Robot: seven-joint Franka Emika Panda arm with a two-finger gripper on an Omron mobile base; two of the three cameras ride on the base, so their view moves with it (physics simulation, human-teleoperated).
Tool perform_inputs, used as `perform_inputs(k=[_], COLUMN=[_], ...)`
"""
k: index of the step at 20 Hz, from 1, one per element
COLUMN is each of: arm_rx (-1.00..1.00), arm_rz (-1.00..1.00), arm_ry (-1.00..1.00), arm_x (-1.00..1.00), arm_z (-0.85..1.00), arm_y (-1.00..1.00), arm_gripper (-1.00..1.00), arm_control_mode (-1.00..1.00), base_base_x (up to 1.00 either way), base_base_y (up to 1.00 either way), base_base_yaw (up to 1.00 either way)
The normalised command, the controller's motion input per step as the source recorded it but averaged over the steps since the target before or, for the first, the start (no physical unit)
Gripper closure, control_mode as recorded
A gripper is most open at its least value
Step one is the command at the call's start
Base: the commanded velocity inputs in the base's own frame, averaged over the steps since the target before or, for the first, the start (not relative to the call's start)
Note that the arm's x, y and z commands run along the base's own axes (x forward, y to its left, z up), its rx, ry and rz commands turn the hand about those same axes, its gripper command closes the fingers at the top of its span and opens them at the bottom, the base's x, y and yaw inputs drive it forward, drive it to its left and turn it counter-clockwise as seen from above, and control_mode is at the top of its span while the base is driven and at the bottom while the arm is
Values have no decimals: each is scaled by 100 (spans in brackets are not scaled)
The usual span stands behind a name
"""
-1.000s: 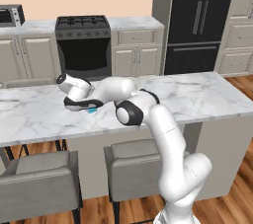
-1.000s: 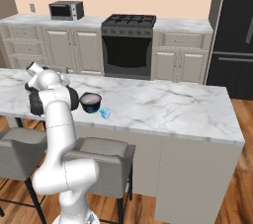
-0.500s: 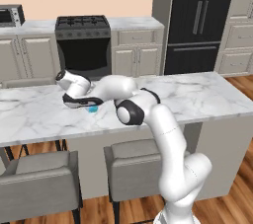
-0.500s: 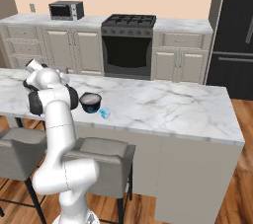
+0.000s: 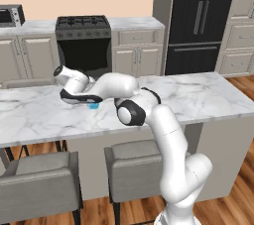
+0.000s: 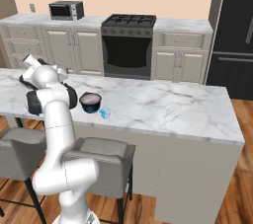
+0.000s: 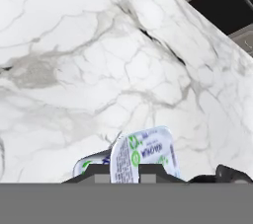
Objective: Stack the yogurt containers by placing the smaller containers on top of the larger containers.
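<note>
With the hand (image 7: 124, 169) closed on the small light-blue yogurt cup (image 7: 143, 154) beside the dark round bowl (image 6: 91, 102), a tilted grip may let it slip during lifting.

White marble surface (image 7: 99, 45) with grey veins. Pale-lidded light-blue yogurt cup (image 7: 143, 155), green and blue print on lid. Dark round bowl (image 6: 91, 102), pinkish inside. Black stove (image 6: 127, 44).

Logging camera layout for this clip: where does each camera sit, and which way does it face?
Left base view: behind-left of the arm, facing forward-down over the island counter; arm rises lower right.
Right base view: behind-right, same island counter; arm lower left.
Hand view: on the hand, facing marble and a yogurt cup; tool tips at bottom.
Base views share: island counter, stove.
</note>
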Motion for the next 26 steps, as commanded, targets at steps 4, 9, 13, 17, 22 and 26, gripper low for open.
perform_inputs(k=[4,9,13,17,22,26], arm_rx=[-11,-12,-12,-6,-1,0], arm_rz=[-1,0,-1,-2,-2,-1], arm_ry=[0,-1,0,0,0,-4], arm_x=[-28,-33,-47,-72,-82,-72], arm_z=[54,51,29,17,16,30], arm_y=[-2,-10,-41,-73,-87,-72], arm_gripper=[100,100,100,100,100,100], arm_control_mode=[-100,-100,-100,-100,-100,-100], base_base_x=[0,0,0,0,0,0], base_base_y=[0,0,0,0,0,0], base_base_yaw=[0,0,0,0,0,0])
